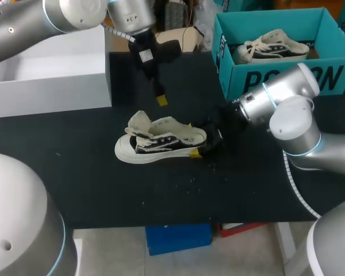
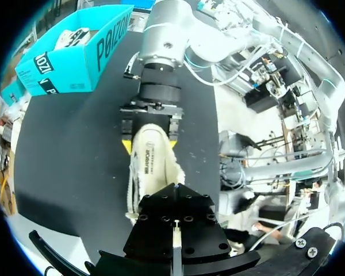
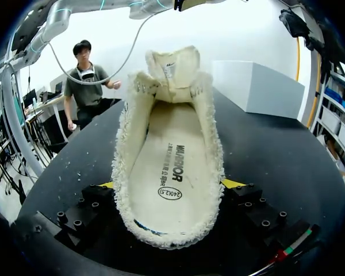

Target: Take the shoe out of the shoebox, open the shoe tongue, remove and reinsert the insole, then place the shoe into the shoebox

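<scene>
Well, in the head view the cream and black canvas shoe [image 1: 161, 141] stands on its sole mid black worktop [image 1: 92, 172], toe toward nine o'clock, with its tongue [image 1: 139, 122] pulled up and forward. My right arm [image 1: 287, 115] comes in from three o'clock, and its jaws grip the shoe's heel. My left arm [image 1: 121, 17] hangs at the shoe's twelve o'clock, apart from it. Its jaws are closed. A teal cardboard shoebox [image 1: 264, 75] stands at two o'clock with a second matching shoe [image 1: 273, 46] inside, and a white box [image 1: 52, 80] sits at ten o'clock.

From my left wrist, the shoe [image 2: 152, 167] lies beneath, its heel clamped by my right arm [image 2: 164, 40]. The shoebox [image 2: 75, 57] stands beyond, well apart.

From my right wrist, the shoe [image 3: 126, 149] runs to twelve o'clock between my yellow tips [image 3: 233, 184], which press on both sides of the heel. The printed insole [image 3: 169, 172] lies flat inside, and the tongue [image 3: 172, 66] is raised at the far end.
</scene>
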`<state>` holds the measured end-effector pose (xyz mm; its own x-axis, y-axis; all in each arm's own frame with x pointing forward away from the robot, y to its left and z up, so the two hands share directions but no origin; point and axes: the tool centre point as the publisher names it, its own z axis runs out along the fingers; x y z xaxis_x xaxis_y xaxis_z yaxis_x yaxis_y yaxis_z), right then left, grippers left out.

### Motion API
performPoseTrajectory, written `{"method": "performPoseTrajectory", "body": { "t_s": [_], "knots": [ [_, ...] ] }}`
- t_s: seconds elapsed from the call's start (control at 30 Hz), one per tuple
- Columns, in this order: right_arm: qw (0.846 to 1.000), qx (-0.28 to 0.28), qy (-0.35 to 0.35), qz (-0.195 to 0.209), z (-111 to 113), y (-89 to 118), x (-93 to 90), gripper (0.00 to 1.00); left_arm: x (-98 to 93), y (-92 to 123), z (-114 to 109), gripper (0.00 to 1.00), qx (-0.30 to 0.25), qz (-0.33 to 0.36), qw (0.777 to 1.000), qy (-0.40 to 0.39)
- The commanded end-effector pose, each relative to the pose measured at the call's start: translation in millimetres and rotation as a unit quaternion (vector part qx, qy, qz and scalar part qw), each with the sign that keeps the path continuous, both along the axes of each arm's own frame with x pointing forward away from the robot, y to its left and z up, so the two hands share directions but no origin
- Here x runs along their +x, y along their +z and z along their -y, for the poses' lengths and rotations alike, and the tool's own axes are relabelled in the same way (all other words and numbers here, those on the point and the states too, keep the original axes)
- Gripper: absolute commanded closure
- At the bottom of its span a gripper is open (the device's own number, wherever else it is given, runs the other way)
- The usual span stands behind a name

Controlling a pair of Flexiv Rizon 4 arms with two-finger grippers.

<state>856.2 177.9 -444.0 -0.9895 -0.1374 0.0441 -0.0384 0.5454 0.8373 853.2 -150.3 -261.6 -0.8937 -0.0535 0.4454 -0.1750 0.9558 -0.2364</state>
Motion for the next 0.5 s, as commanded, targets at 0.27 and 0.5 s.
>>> {"method": "performPoseTrajectory", "body": {
  "t_s": [0.27,0.5],
  "knots": [
    [1.000,0.000,0.000,-0.001,-1,-6,-0.2,1.00,1.8,-17,6,1.00,0.028,0.040,0.999,0.002],
    [1.000,0.000,0.000,-0.001,-1,-6,-0.2,1.00,-0.8,-40,7,1.00,-0.004,0.059,0.998,-0.012]
  ]
}}
